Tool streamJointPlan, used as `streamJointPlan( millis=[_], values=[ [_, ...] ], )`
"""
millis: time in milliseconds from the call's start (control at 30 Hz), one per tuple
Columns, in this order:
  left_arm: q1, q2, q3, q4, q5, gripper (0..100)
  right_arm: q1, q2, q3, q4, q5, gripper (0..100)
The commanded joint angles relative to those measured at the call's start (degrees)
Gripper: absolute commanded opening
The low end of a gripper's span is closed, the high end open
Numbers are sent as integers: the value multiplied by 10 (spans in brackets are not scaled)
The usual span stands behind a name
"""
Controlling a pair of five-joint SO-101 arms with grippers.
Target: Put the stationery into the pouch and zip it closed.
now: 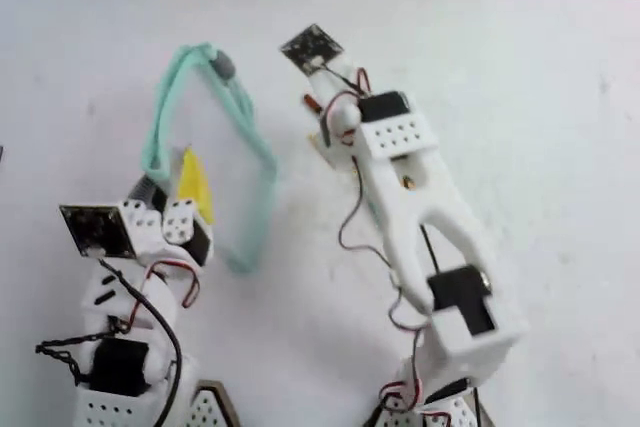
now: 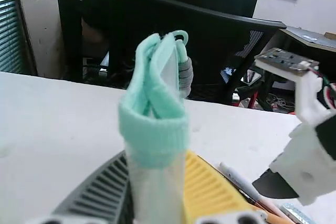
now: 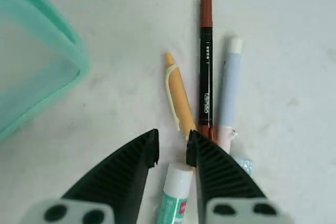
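Pouch (image 2: 155, 124), teal, clamped between left fingers (image 2: 210, 195)

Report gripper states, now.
Left gripper: closed on the pouch.
Right gripper: open, fingers astride the glue stick.

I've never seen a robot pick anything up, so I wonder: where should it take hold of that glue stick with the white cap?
Around the middle of its barrel, coming straight down. The glue stick lies flat on the table, lengthwise between the open fingers of the right gripper, so they could close across its width. The orange pen lies close by, so probably go carefully.
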Motion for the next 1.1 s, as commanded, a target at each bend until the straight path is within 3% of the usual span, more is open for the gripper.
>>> streamJointPlan(
  millis=[0, 300, 600, 1067],
  values=[
    [-6, -4, -16, -9, 4, 26, -4, 88, -128, 35, 4, 87],
    [45, -4, -5, -9, -39, 24, 0, 300, -382, 98, 3, 87],
    [49, -4, -4, -9, -40, 24, 17, 423, -593, 166, 2, 87],
    [49, -4, -4, -9, -40, 26, 44, 541, -711, 174, 6, 87]
  ],
)
